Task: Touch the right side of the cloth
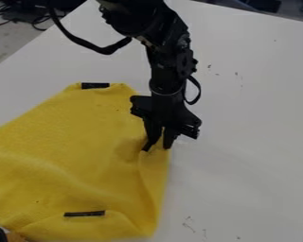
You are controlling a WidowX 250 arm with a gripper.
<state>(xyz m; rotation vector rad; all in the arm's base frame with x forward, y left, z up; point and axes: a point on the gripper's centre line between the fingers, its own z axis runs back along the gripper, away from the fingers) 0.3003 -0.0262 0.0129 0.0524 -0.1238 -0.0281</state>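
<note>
Its fingers parted, the black end effector (158, 144) is hanging at the right edge of a yellow cloth (72, 142), apparently making contact. The requested touch is looking all but complete, with perhaps only withdrawal remaining. The cloth is lying beneath the fingertips, spreading leftward across the white worktop (249, 142).
</note>
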